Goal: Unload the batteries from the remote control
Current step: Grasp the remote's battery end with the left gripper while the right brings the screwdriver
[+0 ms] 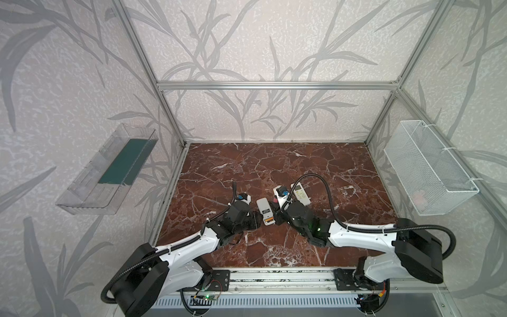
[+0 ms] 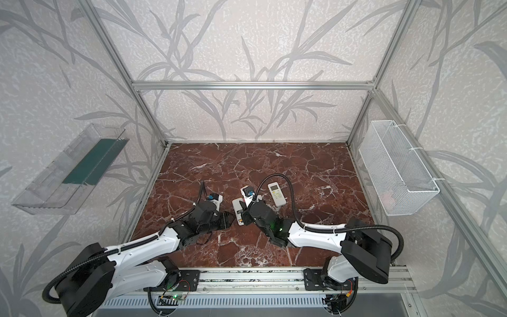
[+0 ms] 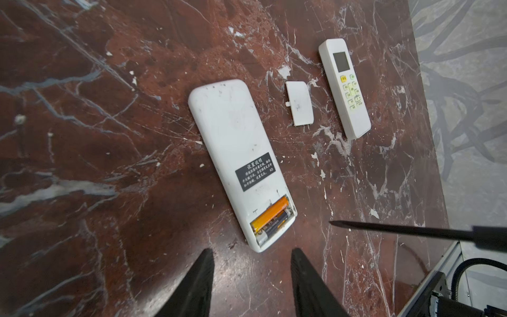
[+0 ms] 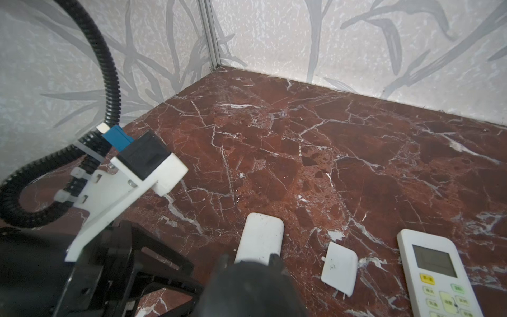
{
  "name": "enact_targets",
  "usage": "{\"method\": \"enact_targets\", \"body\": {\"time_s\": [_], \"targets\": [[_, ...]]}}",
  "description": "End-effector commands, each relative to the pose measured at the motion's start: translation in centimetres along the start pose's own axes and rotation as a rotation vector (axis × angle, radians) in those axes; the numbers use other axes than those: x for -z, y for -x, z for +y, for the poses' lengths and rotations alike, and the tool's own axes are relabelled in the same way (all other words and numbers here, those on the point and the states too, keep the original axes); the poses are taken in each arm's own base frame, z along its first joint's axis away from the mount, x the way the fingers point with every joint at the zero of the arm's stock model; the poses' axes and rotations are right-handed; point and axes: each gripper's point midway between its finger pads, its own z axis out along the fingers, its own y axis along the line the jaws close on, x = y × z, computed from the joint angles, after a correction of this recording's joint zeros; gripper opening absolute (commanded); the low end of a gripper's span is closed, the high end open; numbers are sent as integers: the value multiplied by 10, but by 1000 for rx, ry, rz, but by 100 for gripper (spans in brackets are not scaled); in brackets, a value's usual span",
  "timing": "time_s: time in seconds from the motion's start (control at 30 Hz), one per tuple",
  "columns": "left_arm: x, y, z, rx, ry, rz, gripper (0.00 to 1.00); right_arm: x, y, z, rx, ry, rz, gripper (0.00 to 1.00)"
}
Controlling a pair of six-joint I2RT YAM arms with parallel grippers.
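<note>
Red-brown marble tabletop, white-veined, walled in by leaf-print paper and an aluminium frame. Both arms reach in from the near rail and meet about mid-table.

Left gripper: fingers spread, nothing between them, low over the marble. Just ahead of them is the battery end of the face-down remote, white, with a black label on its back. Its compartment is uncovered. Inside, side by side and seated crosswise, are an orange battery and a dark battery.

Right gripper: closed on a dark tool, at the other side of that same remote end. In the left wrist view a slim dark shaft comes in from that side. Its point is near the compartment corner, apart from the remote. It is the shaft of the held tool, like a screwdriver's. In the right wrist view something dark and blurred hides the battery end.

Beyond, a small white cover lies flat beside the remote, not touching it. Just past that is a second remote, face up, with its screen and buttons showing.

Farther off, a clear plastic tray hangs on the left wall and a white wire basket on the right wall.
</note>
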Motion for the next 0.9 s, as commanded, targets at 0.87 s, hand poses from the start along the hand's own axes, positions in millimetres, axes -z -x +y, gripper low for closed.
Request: {"method": "enact_targets", "body": {"time_s": [0.87], "targets": [[-36,6,-7,85,-49,62,41,-25,-11,0,4,-63,-1,0]]}}
